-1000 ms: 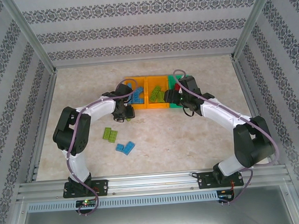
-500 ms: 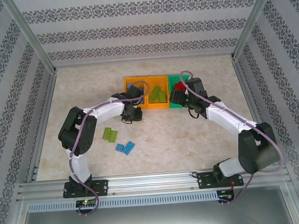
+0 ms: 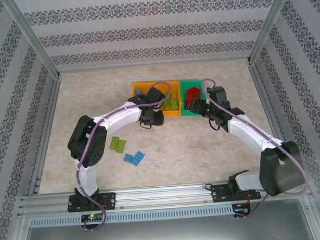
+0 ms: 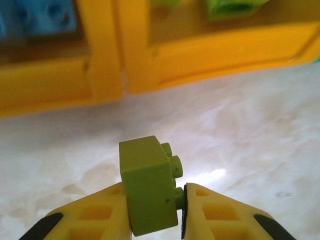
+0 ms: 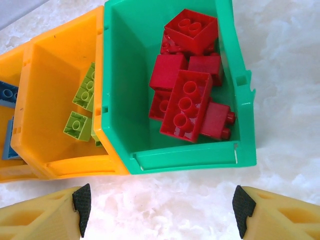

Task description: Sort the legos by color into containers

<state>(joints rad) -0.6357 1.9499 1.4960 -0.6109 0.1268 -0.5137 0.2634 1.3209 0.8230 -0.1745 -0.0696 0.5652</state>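
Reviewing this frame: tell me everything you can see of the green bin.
The green bin is a small open-topped rectangular tub of glossy plastic with sloping walls, a thick rim and a slot along its near wall. It stands upright on the pale marbled table, at the right end of the row, its left side against the orange bin. Inside lies a loose heap of red bricks, studs facing various ways; no other colour.

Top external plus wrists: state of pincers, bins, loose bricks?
Left pincer: shut on light green brick.
Right pincer: open, empty.
Green bin: holds red bricks.
Middle orange bin: holds light green bricks.
Left orange bin: holds blue bricks.
Loose green bricks, loose blue bricks: on table, unsorted.
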